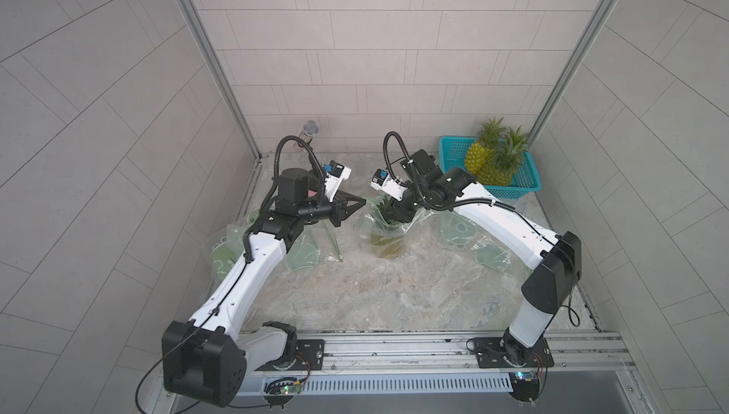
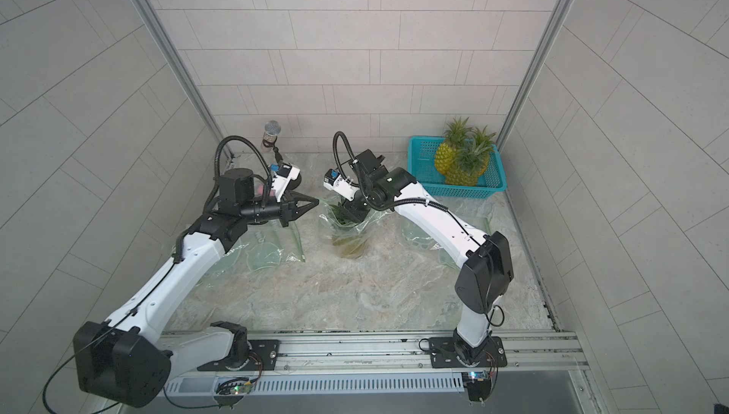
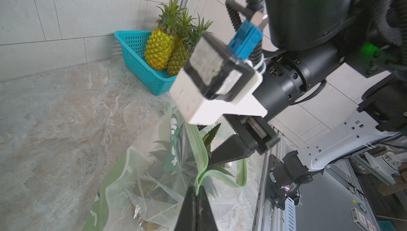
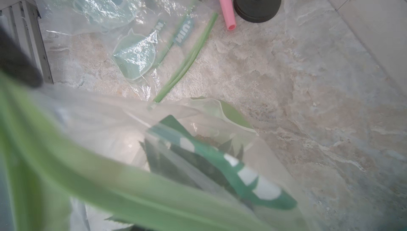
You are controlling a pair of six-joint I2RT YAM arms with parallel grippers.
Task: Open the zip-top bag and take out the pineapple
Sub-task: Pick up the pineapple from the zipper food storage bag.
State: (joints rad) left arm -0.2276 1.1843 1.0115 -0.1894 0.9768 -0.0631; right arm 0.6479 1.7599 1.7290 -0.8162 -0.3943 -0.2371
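Two grippers are working on one zip-top bag [image 1: 376,230], which is standing crumpled on the table [image 1: 374,297] at mid-width, toward the far side. Left gripper [image 1: 362,204]: its jaws are pressing together on the bag's green zip strip [image 3: 201,153] at the left edge of the mouth, holding that lip raised. Right gripper [image 1: 395,215]: it is reaching down into the open mouth from the right. Its fingertips are sitting behind film and leaves, so I cannot tell whether they are apart or clamped on anything. Pineapple [image 1: 388,245]: it is lying inside the bag, its crown [image 3: 211,134] pointing up toward the mouth and its body lower and nearer. Step in hand, as judged: securing the fruit for extraction. Handling advice: the left pinch should be pulling up and leftward, so the mouth is gaping rather than folding over the leaves. The right should be closing low on the crown's base, not on loose leaf tips, with no film trapped between its pads. The lift should be running straight out along the bag's length, since the spiky leaves look likely to snag. Also present: a teal basket [image 1: 526,179] at far right is carrying two other pineapples [image 1: 478,155], and empty bags [image 1: 303,254] are lying to the left and right.
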